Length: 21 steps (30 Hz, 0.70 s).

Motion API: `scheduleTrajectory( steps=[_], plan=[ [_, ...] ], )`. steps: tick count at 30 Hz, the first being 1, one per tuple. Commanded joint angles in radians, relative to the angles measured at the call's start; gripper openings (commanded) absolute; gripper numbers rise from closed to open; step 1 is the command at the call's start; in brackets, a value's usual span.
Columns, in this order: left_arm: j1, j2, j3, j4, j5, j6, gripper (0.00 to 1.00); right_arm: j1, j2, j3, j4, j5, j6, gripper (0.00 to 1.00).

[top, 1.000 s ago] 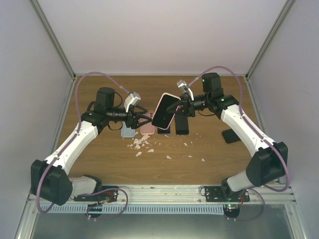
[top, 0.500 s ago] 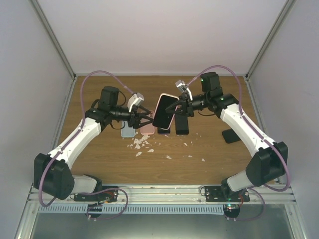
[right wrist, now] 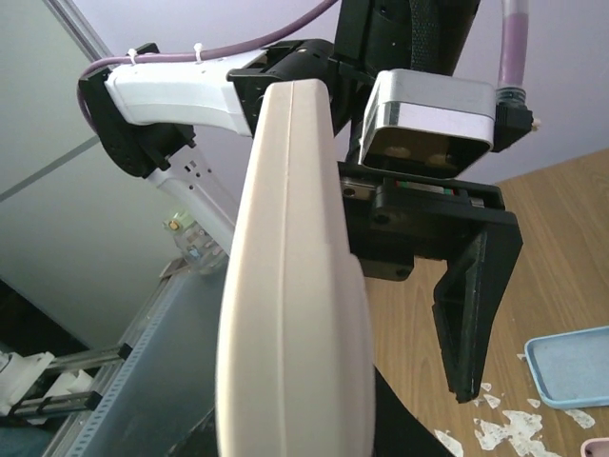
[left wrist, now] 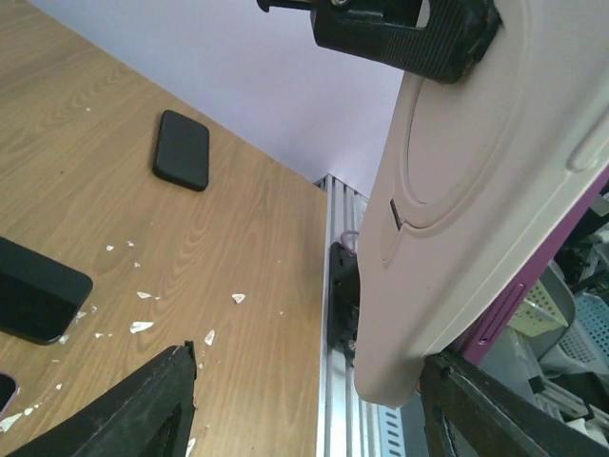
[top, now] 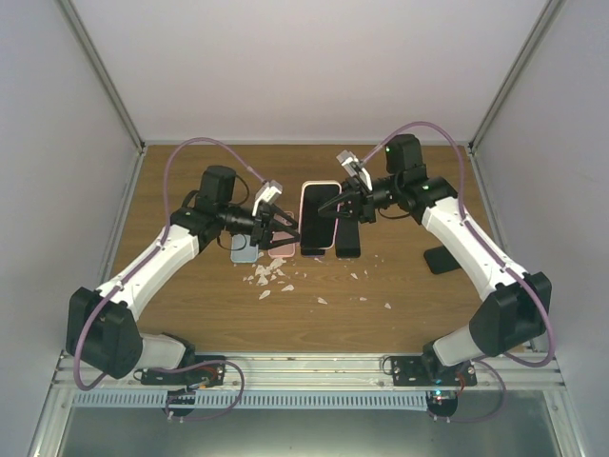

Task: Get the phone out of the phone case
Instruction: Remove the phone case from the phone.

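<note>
The phone (top: 318, 221), black screen up, sits in a pale pink phone case (top: 321, 184) held above the table. My right gripper (top: 343, 204) is shut on the case's right side. The left wrist view shows the case's back (left wrist: 476, 190) with the right gripper's black finger (left wrist: 400, 29) clamped at its top. My left gripper (top: 286, 227) is open at the case's left edge. The case's lower corner hangs between its fingers (left wrist: 143, 409), close to the right-hand one. In the right wrist view the case (right wrist: 295, 314) is edge-on, with a left finger (right wrist: 471, 305) beside it.
On the table under the held phone lie a blue case (top: 245, 249), a pink case (top: 281, 249) and two black phones (top: 347, 238). A black item (top: 441, 259) lies at the right. White scraps (top: 271, 276) are scattered in front.
My left gripper has moved right, up to the case's edge, and its fingers have narrowed a little. The phone has turned from tilted to nearly straight.
</note>
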Motion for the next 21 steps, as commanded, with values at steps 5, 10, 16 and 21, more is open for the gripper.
scheduleTrajectory(
  steps=[5,10,16,21],
  plan=[
    [-0.027,0.041,0.103,0.239,-0.282,-0.148,0.61,0.125,0.04,0.014,-0.019,-0.368,-0.009,0.01],
    [-0.028,0.072,0.159,0.217,-0.403,-0.158,0.57,0.126,0.071,0.043,-0.034,-0.368,-0.007,0.01],
    [-0.025,0.101,0.22,0.244,-0.321,-0.152,0.56,0.107,0.097,0.098,-0.026,-0.343,0.022,0.01],
    [0.021,0.05,0.142,0.297,-0.216,-0.19,0.59,0.05,0.077,0.103,0.055,-0.269,0.129,0.0]
  ],
)
